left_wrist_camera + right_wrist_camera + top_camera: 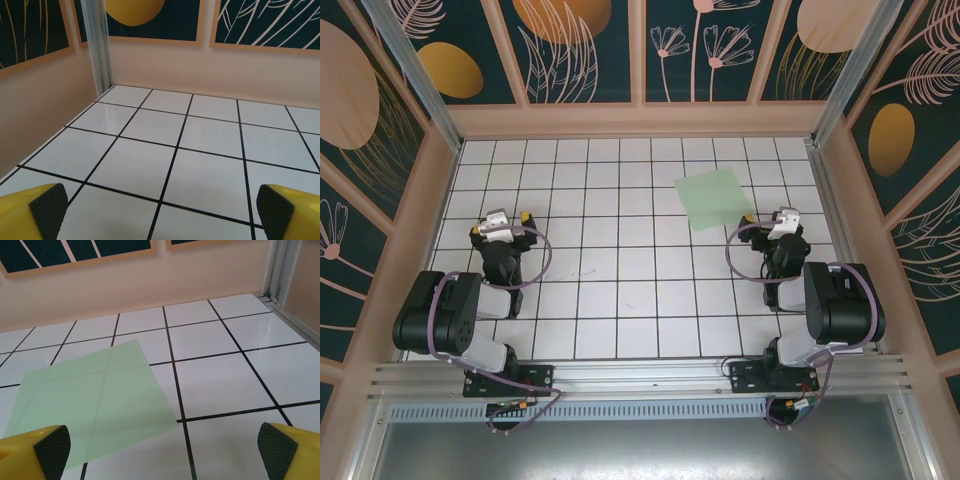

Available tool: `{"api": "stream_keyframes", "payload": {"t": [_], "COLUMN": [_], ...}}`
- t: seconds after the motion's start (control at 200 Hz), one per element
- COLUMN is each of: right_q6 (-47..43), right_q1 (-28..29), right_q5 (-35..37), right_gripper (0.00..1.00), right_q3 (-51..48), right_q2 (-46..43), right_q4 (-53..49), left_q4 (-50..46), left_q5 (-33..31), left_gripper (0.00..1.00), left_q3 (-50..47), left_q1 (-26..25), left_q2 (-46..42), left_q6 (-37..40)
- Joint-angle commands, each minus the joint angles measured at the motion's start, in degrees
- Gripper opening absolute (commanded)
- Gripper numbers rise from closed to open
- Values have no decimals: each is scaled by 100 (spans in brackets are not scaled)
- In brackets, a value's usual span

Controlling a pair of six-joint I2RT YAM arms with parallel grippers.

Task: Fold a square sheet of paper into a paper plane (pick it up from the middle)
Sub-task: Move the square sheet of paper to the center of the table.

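The left pincer [500, 222] hovers low over the bench [620, 300] with its yellow fingers spread wide and nothing between them. Ahead of it there are only bare white tiles running to the corner of the enclosure.

Well off to its right lies the square sheet of paper [713, 198], flat on the tiles and turned a little against the grid lines. The lines show faintly through it, and no crease is visible.

The right pincer [782, 218] is also fully open and empty. The sheet sits ahead of it and to its left, with the near edge reaching about under the left finger's pad [52, 452]. The pad does not touch the paper.

By my reading the task has not begun. The sheet has not been lifted from its middle, and every fold of the plane is left to make.
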Motion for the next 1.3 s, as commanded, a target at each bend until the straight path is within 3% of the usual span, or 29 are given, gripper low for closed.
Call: {"api": "stream_keyframes", "payload": {"t": [0.0, 0.721, 0.836, 0.956, 1.106, 1.196, 1.296], "right_q6": [-73, -78, -91, 588, 1966, 2270, 2475], "right_q1": [-38, -44, 53, 88, 177, 204, 471], "right_q5": [-81, -96, 192, 732, 1005, 271, -345], "right_gripper": [99, 99, 99, 99, 99, 99, 99], "right_q3": [66, 38, 247, 1094, 2484, 3306, 3935], "right_q2": [49, 14, -786, -1507, -1332, -781, -164], "right_q4": [176, 218, -742, -2900, -5359, -6419, -6808], "left_q4": [210, 283, 83, -1599, -3854, -5256, -6323], "left_q5": [-44, -117, -347, -754, -576, -369, 158], "left_gripper": [99, 98, 99, 99, 99, 99, 99], "left_q3": [10, -46, -134, 229, 951, 1499, 1967], "left_q1": [31, 29, 24, 25, 24, 24, 24], "left_q2": [20, -49, -472, -1433, -2279, -2556, -2703], "left_q6": [-69, -75, -141, -513, -1340, -2097, -2537]}}
